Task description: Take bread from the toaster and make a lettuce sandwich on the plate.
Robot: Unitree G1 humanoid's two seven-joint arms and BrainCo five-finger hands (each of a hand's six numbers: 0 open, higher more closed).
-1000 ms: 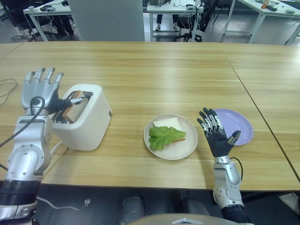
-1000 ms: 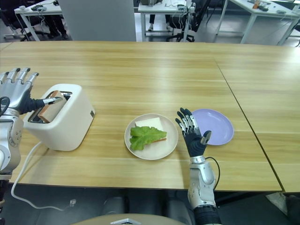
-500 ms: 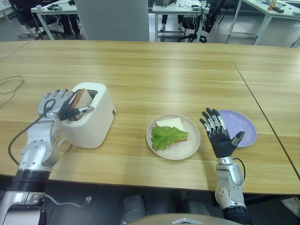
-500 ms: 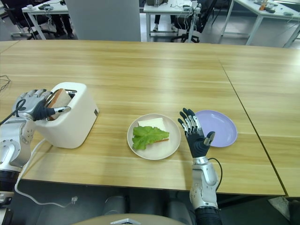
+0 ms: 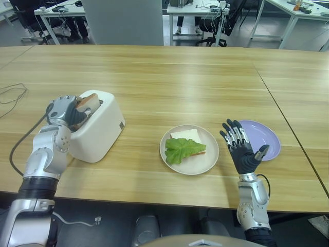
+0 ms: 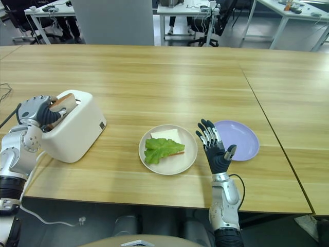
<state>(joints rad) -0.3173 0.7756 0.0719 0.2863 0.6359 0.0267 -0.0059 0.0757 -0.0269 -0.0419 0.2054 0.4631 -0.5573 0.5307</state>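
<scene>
Pale wood planks ran across the wide table (image 5: 169,82), with office desks and chairs in the room beyond its far edge. On the robot's left side stood a white toaster (image 5: 100,131), and a browned slice of bread (image 5: 89,100) stuck up out of the slot in its top. The left hand (image 5: 64,110) was pressed against the toaster's upper left corner, its fingers closing round that slice while the slice's lower part still sat in the slot. A dark cable (image 5: 13,95) lay looped on the table well to the left of the toaster. Near the middle of the table's near half sat a round cream plate (image 5: 208,157). On it lay a white slice (image 5: 184,135), and a green lettuce leaf (image 5: 182,149) lay over that slice's near part, leaving its far corner bare. Just to the right of the cream plate the right hand (image 5: 240,153) stood upright above the table's near edge, its fingers spread and straight, with nothing in it and touching nothing. Behind that hand and a little further right lay a purple plate (image 5: 267,136), apart from the cream one.
</scene>
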